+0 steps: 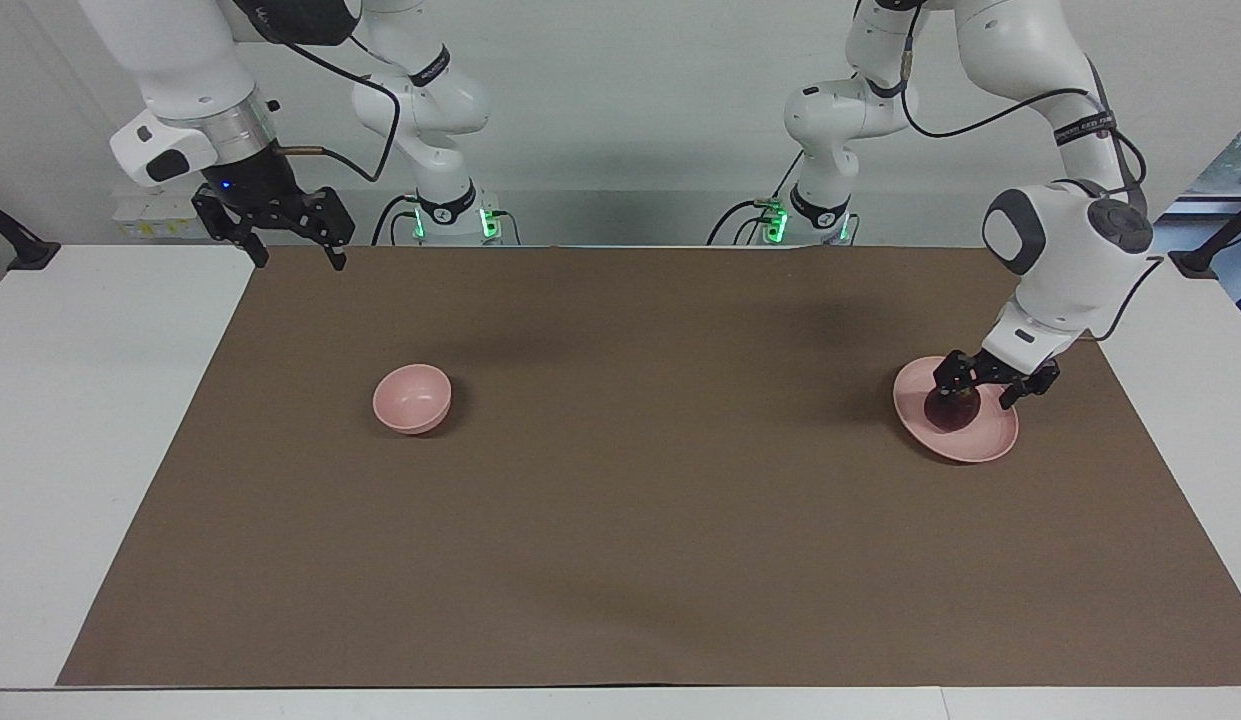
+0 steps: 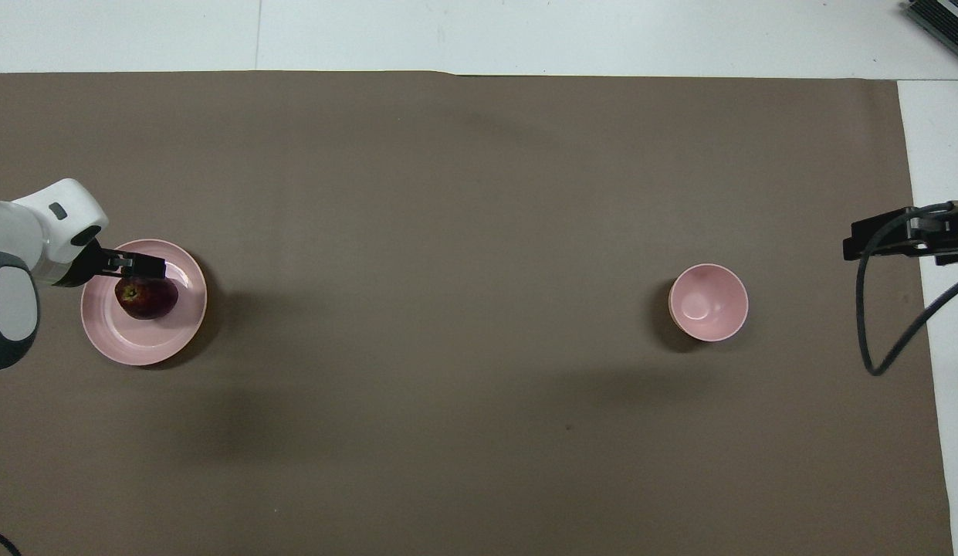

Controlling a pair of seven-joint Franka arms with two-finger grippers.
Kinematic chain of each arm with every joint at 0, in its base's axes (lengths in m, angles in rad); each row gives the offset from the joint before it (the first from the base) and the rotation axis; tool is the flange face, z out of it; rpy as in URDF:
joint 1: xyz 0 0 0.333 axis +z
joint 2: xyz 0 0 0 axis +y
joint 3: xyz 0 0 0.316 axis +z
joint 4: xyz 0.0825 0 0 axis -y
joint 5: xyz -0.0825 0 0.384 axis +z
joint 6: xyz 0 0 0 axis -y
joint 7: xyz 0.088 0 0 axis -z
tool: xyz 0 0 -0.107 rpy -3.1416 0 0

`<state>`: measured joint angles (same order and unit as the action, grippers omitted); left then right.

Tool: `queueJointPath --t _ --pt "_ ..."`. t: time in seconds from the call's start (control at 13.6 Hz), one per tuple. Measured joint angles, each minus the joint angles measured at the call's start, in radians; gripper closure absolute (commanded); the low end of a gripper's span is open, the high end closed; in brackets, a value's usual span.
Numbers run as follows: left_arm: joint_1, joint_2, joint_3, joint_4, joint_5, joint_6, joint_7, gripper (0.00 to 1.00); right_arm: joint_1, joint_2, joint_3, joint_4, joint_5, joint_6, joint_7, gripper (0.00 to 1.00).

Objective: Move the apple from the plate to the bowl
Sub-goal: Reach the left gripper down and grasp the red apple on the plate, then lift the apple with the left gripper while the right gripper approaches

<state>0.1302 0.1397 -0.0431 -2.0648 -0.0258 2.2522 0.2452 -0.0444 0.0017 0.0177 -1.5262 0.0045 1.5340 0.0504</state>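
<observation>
The dark red apple [image 1: 950, 410] lies on the pale pink plate [image 1: 983, 440] toward the left arm's end of the table. In the overhead view the apple [image 2: 147, 298] sits at about the middle of the plate [image 2: 139, 345]. My left gripper [image 1: 977, 396] is above the apple with its fingers spread; it also shows in the overhead view [image 2: 143, 270]. I cannot tell whether the fingers touch the apple. The small deep pink bowl [image 1: 412, 398] stands empty toward the right arm's end, also in the overhead view [image 2: 709, 303]. My right gripper [image 1: 300, 262] waits open and raised.
A brown mat [image 1: 620, 520] covers most of the white table [image 1: 80, 450]. The right gripper [image 2: 864, 239] hangs over the mat's edge at the right arm's end, with a black cable [image 2: 872, 324] looping below it.
</observation>
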Motion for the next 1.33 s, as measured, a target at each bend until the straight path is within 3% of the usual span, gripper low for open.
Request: queueJointPath --t 0.22,0.29,0.44,0.52,0.59,1.18,1.33 --pt "0.018 0.01 0.0 -0.035 0.0 0.025 0.017 0.03 -0.003 0.0 -0.002 0.0 0.0 0.0 0.0 0.0" --pt "0.019 0.01 0.0 -0.038 0.0 0.028 0.018 0.16 -0.002 0.0 -0.001 0.0 0.0 0.0 0.0 0.0" --pt "0.019 0.01 -0.001 -0.038 0.0 0.029 0.018 0.56 -0.002 0.0 0.0 0.0 0.0 0.0 0.0 0.0" --pt "0.019 0.01 -0.003 -0.038 0.0 0.029 0.019 0.85 -0.001 0.0 0.001 0.0 0.0 0.0 0.0 0.0" --pt "0.019 0.008 -0.004 -0.038 0.0 0.028 0.024 1.0 0.001 0.0 0.006 -0.003 0.0 0.0 0.0 0.0" --pt "0.018 -0.017 -0.018 0.02 -0.004 -0.119 0.048 1.0 0.015 -0.001 0.044 -0.153 0.075 0.127 0.045 0.0" --pt "0.017 -0.039 -0.032 0.062 -0.084 -0.151 0.049 1.0 0.041 0.01 0.047 -0.177 0.109 0.155 0.109 0.0"
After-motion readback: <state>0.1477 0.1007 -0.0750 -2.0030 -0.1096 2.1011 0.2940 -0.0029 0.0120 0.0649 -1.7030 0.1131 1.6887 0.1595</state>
